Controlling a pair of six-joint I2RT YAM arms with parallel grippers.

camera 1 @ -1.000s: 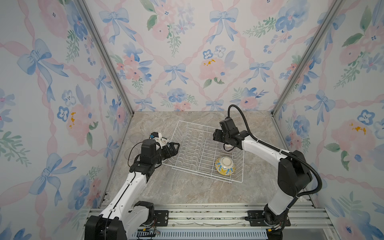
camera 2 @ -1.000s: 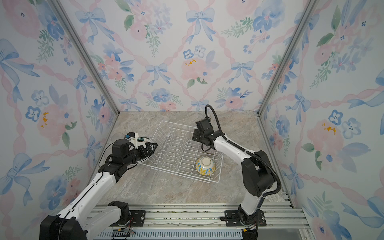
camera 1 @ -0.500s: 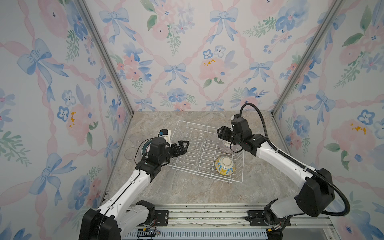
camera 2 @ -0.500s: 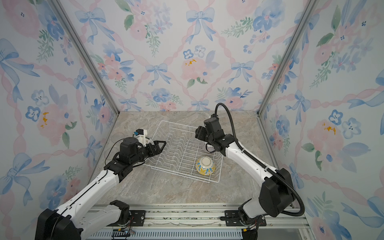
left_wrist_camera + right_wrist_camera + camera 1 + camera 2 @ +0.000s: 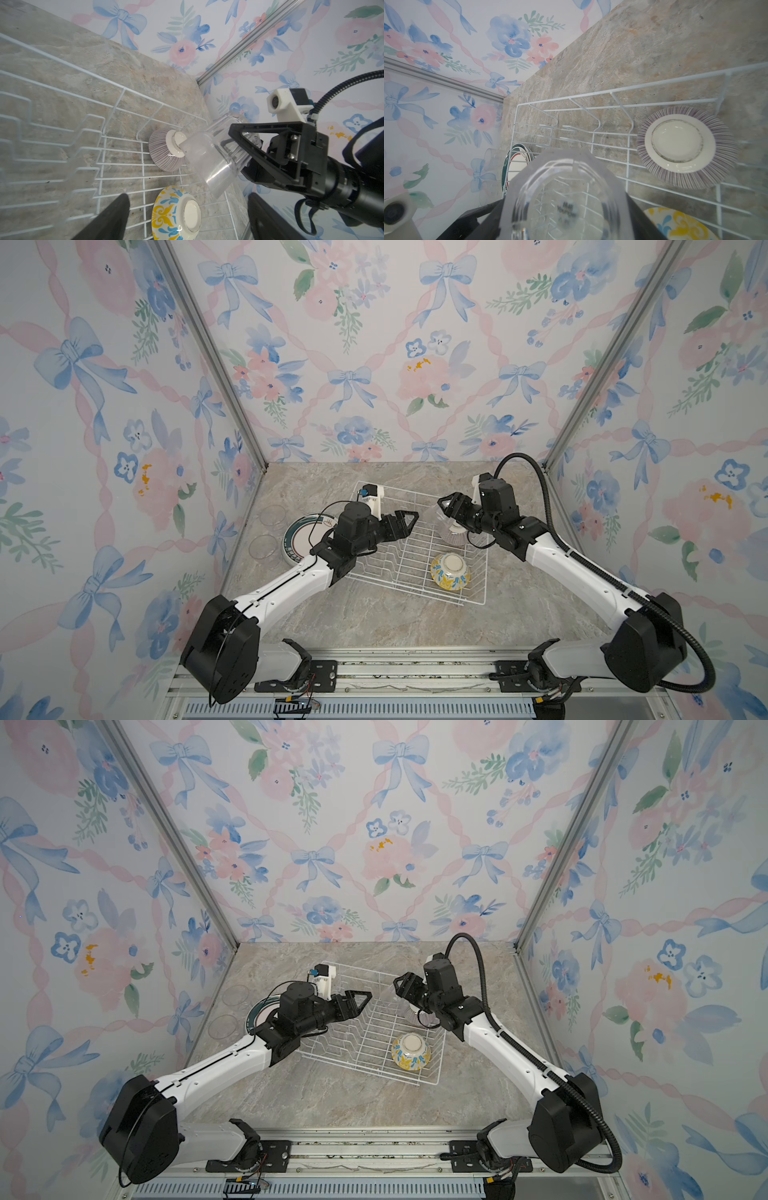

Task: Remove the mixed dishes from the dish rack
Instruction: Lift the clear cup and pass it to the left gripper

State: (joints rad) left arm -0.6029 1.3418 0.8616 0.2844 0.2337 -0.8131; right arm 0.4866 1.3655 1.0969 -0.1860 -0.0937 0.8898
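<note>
Marble-patterned grey-beige tabletop [image 5: 374, 622] carries the white wire dish rack [image 5: 395, 568]. Two bowls lie upside down in its right end: the yellow-blue floral bowl [image 5: 450, 571] toward the front and the purple-striped bowl [image 5: 455, 537] behind it. The right end effector [image 5: 448, 506] is clamped on a clear glass cup [image 5: 207, 158], held tilted close over the striped bowl and partly hiding it in both top views. The left end effector [image 5: 405, 522] hangs over the rack's left side, jaws apart and empty. Left of the rack sit a green-rimmed plate [image 5: 301, 541], partly hidden by the left arm, a far glass cup [image 5: 272, 516] and a near glass cup [image 5: 262, 546]. Floral wallpaper [image 5: 374, 364] with blue bows lines three walls. An aluminium rail [image 5: 395, 668] runs along the front.
</note>
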